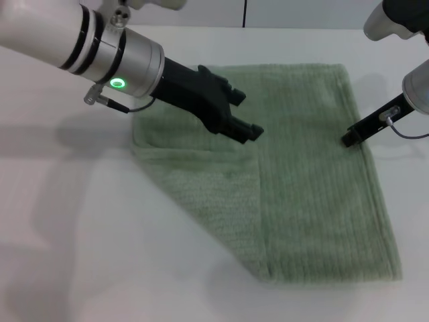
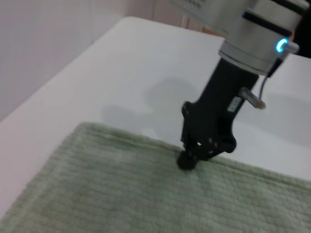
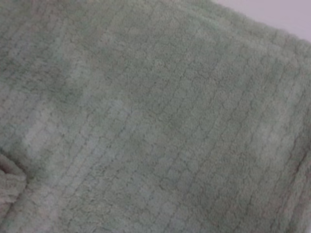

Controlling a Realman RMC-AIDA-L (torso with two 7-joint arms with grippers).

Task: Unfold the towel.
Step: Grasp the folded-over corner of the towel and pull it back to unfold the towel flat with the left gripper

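The sage-green towel (image 1: 315, 188) lies flat on the white table (image 1: 80, 221). Its left part forms a separate layer (image 1: 208, 184) with a slanted outer edge and a straight line down the towel's middle. My left gripper (image 1: 247, 114) hovers over the towel's upper middle, open and empty. My right gripper (image 1: 348, 139) has its tip down on the towel's right hem, fingers together. It also shows in the left wrist view (image 2: 188, 159), touching the edge of the towel (image 2: 121, 194). Whether it pinches cloth is unclear. The right wrist view is filled by the towel (image 3: 155, 116).
The bare white table surrounds the towel on the left and front. The table's far edge (image 1: 281, 28) runs along the back. A pale wall (image 2: 43, 43) stands beyond the table in the left wrist view.
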